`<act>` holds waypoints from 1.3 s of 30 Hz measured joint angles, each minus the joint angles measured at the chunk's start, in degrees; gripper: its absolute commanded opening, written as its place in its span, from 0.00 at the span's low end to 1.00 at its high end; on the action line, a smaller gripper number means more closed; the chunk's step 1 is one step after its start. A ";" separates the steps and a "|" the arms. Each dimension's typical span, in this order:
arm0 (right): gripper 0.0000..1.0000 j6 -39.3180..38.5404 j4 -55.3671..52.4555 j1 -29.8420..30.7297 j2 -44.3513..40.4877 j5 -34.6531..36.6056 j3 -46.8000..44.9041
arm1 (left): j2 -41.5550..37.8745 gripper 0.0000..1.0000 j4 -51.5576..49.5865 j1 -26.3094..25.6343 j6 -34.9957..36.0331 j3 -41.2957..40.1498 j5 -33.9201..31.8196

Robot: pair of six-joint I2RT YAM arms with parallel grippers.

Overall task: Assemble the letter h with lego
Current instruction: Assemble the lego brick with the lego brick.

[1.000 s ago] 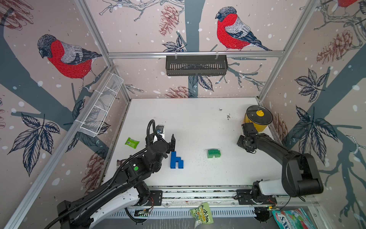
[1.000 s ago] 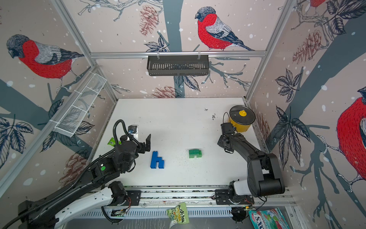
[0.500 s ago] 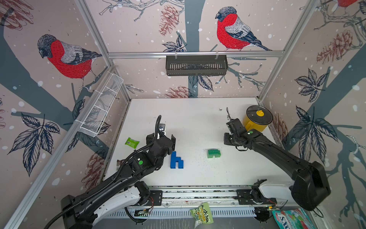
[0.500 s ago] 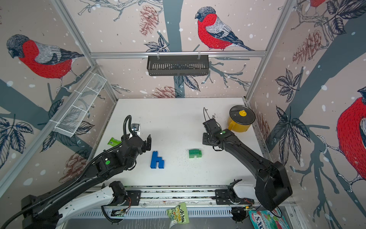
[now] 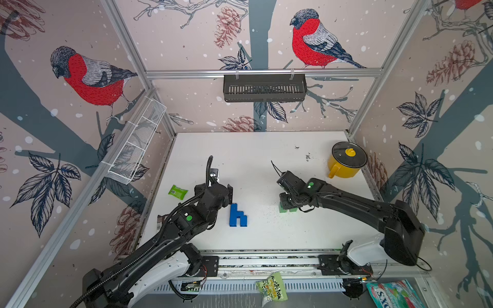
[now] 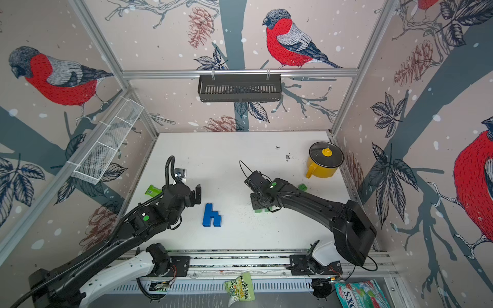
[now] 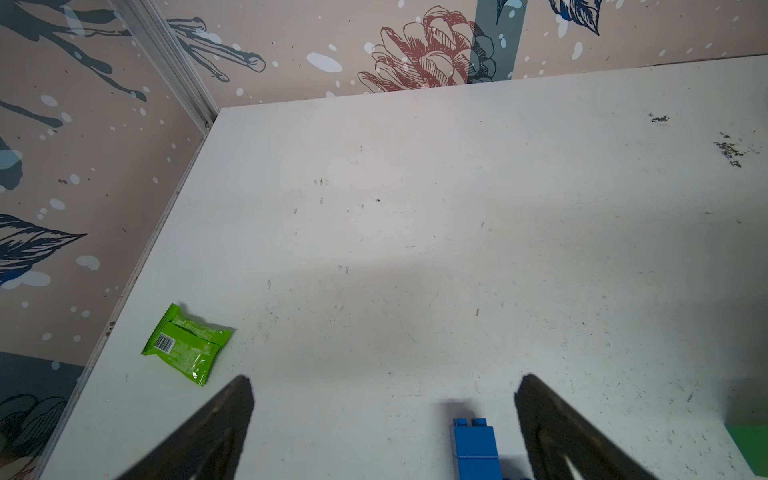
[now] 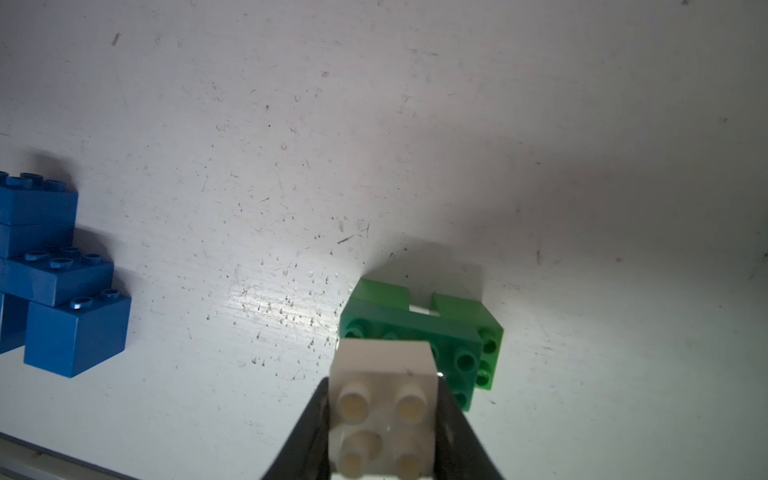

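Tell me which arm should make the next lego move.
Right, probably: the right gripper is shut on the white brick, close to the green bricks. The left gripper is open and empty near the blue h.

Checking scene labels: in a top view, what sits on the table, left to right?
Packet → blue h → green bricks → green cube → pot.

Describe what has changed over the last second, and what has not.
The right gripper, shut on the white brick, swung from beside the yellow pot to over the green bricks. The left gripper stays open beside the blue h; h, pot and green packet have not moved.
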 measured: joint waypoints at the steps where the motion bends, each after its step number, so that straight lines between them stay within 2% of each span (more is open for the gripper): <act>1: 0.34 0.04 -0.02 0.61 0.44 0.07 0.24 | 0.00 0.98 0.02 0.00 0.00 -0.04 0.04; 18: 0.31 2.91 -0.98 2.40 5.44 2.97 2.21 | -0.04 0.98 0.20 0.00 0.07 -0.24 2.34; 39: 0.31 4.81 0.42 1.68 3.26 1.66 -0.07 | 0.37 0.98 0.20 0.00 0.26 -0.26 2.69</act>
